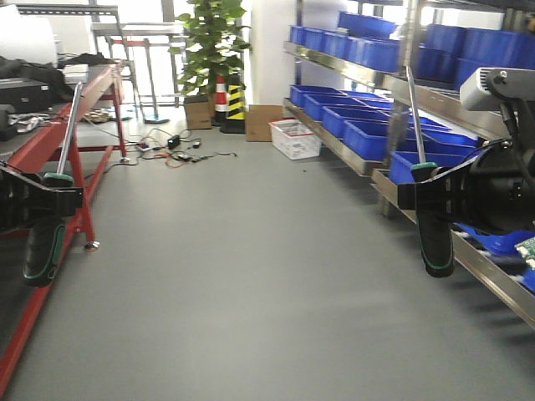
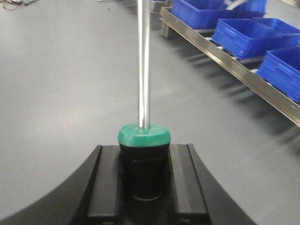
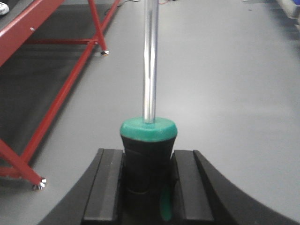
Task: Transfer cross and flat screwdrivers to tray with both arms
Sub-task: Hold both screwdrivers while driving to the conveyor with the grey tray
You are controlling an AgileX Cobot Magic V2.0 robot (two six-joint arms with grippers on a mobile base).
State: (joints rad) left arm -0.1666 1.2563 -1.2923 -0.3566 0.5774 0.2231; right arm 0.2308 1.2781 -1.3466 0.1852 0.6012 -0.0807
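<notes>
Each gripper holds one of the two screwdrivers upright over the grey floor. My left gripper (image 1: 52,200) (image 2: 144,157) is shut on the black handle of one screwdriver (image 1: 43,246) (image 2: 144,136). Its green collar sits just above the fingers and its steel shaft points up. My right gripper (image 1: 430,194) (image 3: 149,159) is shut the same way on the other screwdriver (image 1: 435,242) (image 3: 149,131), shaft up, handle hanging below the fingers. Both tips look too small, so cross and flat cannot be told apart. The tray is out of view.
A red-framed workbench (image 1: 94,104) runs along the left. Steel shelves with several blue bins (image 1: 359,125) line the right, close to the right arm. Far down the aisle stand a white basket (image 1: 294,138), a cardboard box (image 1: 261,122), a striped cone (image 1: 235,107) and a plant (image 1: 211,42).
</notes>
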